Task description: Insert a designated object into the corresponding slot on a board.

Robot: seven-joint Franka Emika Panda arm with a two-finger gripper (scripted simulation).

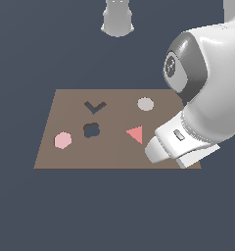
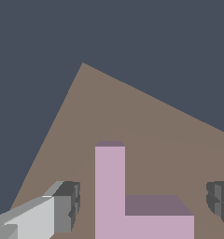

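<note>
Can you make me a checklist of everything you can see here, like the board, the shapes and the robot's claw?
Surface: brown board lying flat on a dark floor.
Job's things: purple L block lies on the board between the open fingers; chevron slot is empty.
Clutter: pink hexagon, red triangle, grey disc and a cross cutout on the board.
Grippers: gripper open, straddling the L block, not touching it.
Cables: nothing seen.
Surroundings: arm base beyond the board; otherwise plain dark ground.
</note>
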